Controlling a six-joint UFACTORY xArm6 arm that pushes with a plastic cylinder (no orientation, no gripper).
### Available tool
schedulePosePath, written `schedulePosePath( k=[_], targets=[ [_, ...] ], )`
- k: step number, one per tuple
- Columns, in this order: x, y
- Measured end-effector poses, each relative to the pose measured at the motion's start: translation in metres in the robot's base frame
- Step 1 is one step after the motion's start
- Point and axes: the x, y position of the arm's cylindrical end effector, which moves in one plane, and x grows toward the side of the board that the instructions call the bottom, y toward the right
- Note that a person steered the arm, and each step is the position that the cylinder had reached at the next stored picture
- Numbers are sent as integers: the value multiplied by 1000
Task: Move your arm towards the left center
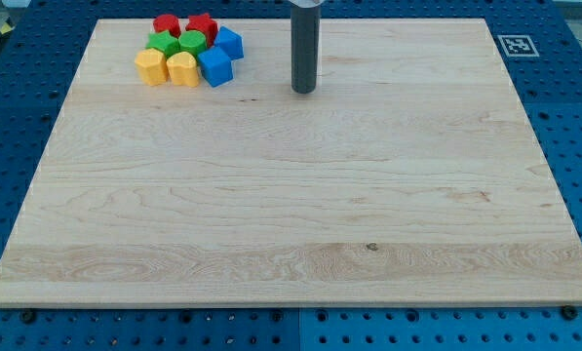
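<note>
My tip stands on the pale wooden surface near the view's top, a little right of the board's middle line. The dark rod rises straight up from it and leaves the view at the top edge. There are no jaws on this arm (only the rod), so nothing is grasped.

All the blocks sit huddled in one cluster at the view's top left, well apart from my tip and to its left. At the back are two red blocks, shapes hard to make out. In front of them are two green blocks, with a blue block on their right. The front row holds two yellow blocks and a second blue block, the nearest one to my tip.

A fiducial marker lies just off the board's top right corner on the blue perforated base.
</note>
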Motion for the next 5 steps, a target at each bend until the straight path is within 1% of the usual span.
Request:
schedulePosePath(
  k=[1, 2, 3, 5],
  targets=[
    [58, 1],
    [105, -27],
    [98, -87],
    [48, -224]
  ],
)
